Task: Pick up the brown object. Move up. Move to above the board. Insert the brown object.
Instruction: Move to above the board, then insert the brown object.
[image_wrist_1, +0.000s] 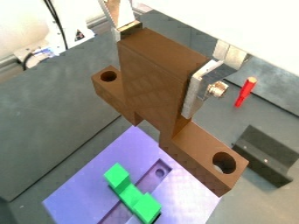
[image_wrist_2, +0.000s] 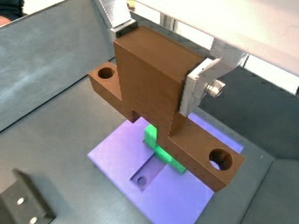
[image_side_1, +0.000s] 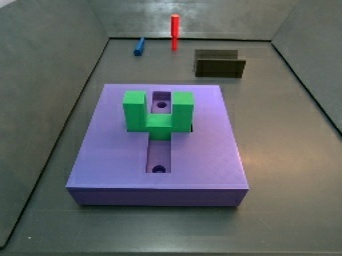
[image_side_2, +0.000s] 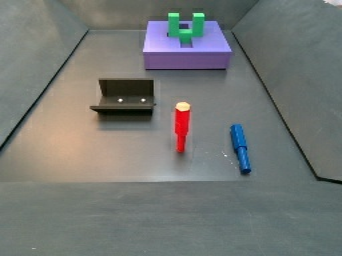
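**T-piece lifted and over the board, insertion still to come**

From my seat, the pick-up and the lift look done. The brown wood-coloured T-shaped piece (image_wrist_1: 163, 96), an upright block on a long flat bar with round holes, hangs clear of the grey floor in both wrist views, and neither side view shows it or the arm, so I judge it is held well up. Below it lies the large flat purple square board (image_wrist_1: 100, 188) with its central slot and green U-shaped block (image_wrist_1: 128, 191). The piece seems roughly above the board, though I cannot tell whether it is lined up with the slot. What remains is any final alignment, the descent and the insertion.

The gripper (image_wrist_2: 163, 54) is clamped on the upright block of the brown piece: one flat silver finger (image_wrist_2: 201, 80) presses against the block's side, the opposite one mostly hidden behind it.

In a side view the board (image_side_2: 187, 52) sits near the far edge of the worktop, well apart from the dark L-shaped fixture (image_side_2: 124, 98), the red peg (image_side_2: 182, 125) and the blue peg (image_side_2: 239, 147).
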